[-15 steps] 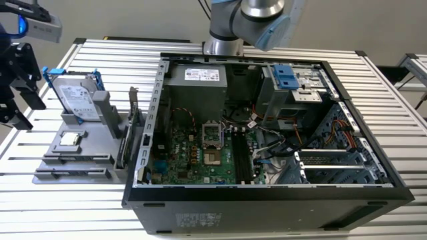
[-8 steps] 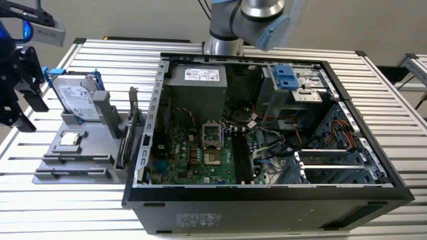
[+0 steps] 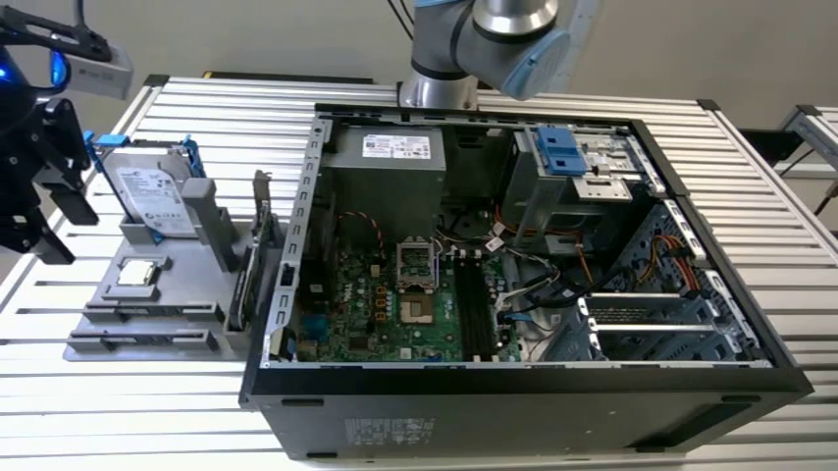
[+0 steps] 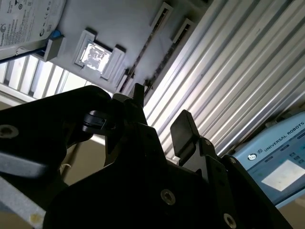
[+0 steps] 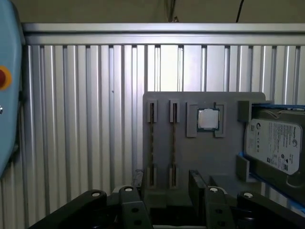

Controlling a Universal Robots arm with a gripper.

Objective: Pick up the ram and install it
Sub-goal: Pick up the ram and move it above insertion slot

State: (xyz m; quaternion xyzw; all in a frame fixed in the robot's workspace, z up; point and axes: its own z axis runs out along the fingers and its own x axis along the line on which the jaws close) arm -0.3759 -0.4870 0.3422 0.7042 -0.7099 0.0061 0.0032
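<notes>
Two ram sticks stand on edge in parallel slots of the grey holder (image 5: 205, 157); in the first wrist view one ram stick (image 5: 152, 143) and the other ram stick (image 5: 174, 143) show as thin lines. In the exterior view they lie at the holder's near end (image 3: 147, 312). My black gripper (image 5: 167, 188) hovers above the holder, open, its fingers (image 5: 195, 180) apart with nothing between them. In the exterior view the gripper (image 3: 63, 228) hangs at the far left, beside the holder. The motherboard's black slots (image 3: 474, 309) lie inside the open computer case (image 3: 524, 378).
The holder also carries a silver hard drive (image 3: 151, 196) in a blue frame, a processor chip (image 3: 140, 274) and an upright dark card (image 3: 255, 265). The case fills the middle of the ribbed metal table (image 3: 196, 108). A blue control pendant (image 4: 279, 164) lies off to one side.
</notes>
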